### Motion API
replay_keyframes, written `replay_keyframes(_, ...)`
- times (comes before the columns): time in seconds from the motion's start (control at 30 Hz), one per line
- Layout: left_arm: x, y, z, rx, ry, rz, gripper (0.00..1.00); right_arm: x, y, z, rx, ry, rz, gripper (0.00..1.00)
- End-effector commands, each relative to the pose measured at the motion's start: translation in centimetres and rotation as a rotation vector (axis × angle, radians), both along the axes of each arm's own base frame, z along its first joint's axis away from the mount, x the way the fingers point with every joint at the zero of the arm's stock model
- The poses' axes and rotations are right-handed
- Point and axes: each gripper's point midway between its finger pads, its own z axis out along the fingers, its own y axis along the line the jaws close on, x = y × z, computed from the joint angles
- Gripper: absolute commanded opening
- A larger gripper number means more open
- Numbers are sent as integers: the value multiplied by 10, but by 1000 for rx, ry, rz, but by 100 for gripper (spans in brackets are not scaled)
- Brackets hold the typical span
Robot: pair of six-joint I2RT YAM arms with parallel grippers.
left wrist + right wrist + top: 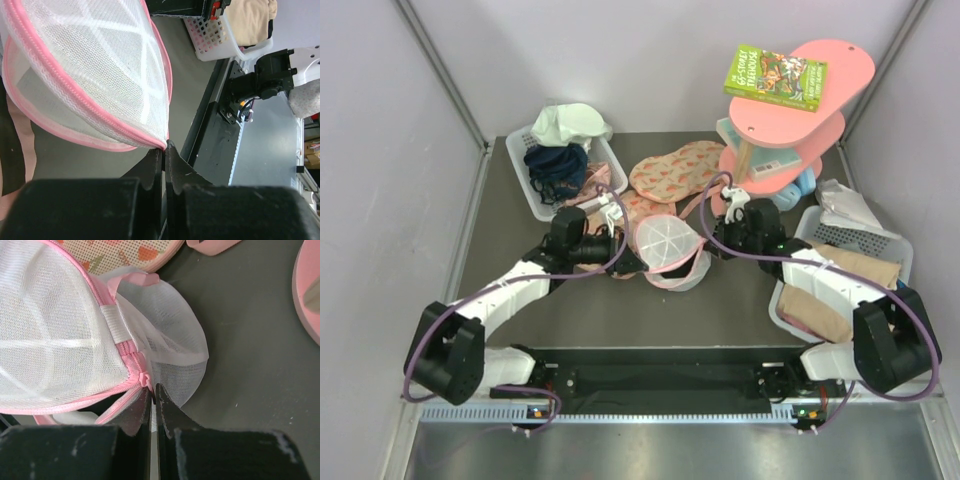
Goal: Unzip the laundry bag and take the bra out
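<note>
**Pincer tips at opposite ends of the mesh pouch rim**

Black fingers of the left pincer (164,150) fill the foreground of the left wrist view, pressed almost together on the pink trim of the laundry bag (100,65), right where the domed shell tapers to its edge. From above, the left pincer (608,248) sits at the pouch's left side. The laundry bag (665,245) rests on the dark counter (720,310) midway between the two arms, just in front of the fruit-print fabric pieces (675,168).

At the right side, the right pincer (151,390) is also closed to a slit. Its tips are at the zip slider (145,377), apparently nipping the pull, though the tab itself is hidden between the fingers. Below the slider the pink bands seem to part, so the zip is probably partly open.

Handling: the pouch looks very light and its mesh is soft. The white ribs hold the dome's shape but would give under a squeeze. The thin mesh offers little to hold and could snag. The stitched pink trim and the slider are the firm places to grip, with one side anchored while the other pulls along the rim.

The bra cannot be made out through the mesh. Its thin straps would likely be limp and could catch on the zip teeth.
</note>
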Motion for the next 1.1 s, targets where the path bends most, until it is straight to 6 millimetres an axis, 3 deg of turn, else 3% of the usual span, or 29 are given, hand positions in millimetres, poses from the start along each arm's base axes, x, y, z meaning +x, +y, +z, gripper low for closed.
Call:
replay_keyframes(0.0,-18,-4,5,-18,39,-97,0,50,-47,23,-118,-141,-185,0)
replay_keyframes(0.2,-3,1,-14,71,64,-10,0,39,-37,36,-55,-157,-131,0)
replay_keyframes(0.27,8,7,-19,127,68,56,0,26,-32,35,-18,-143,-107,0)
replay_keyframes(0.3,17,11,-25,163,65,102,0,16,-32,25,-2,-105,-108,0)
replay_keyframes(0.37,27,12,-21,174,62,138,0,7,-22,29,45,-112,-77,0)
replay_keyframes(0.4,34,14,-21,184,52,167,0,-1,-20,19,58,-75,-79,0)
replay_keyframes(0.6,57,15,-30,231,69,245,0,-50,14,-7,91,24,8,0)
replay_keyframes(0.73,68,24,-46,303,81,310,0,-84,41,-6,112,42,87,0)
replay_keyframes(0.87,78,43,-61,403,85,408,0,-94,42,-8,107,54,76,0)
replay_keyframes(1.07,79,60,-65,485,57,455,0,-88,28,-11,33,39,28,0)
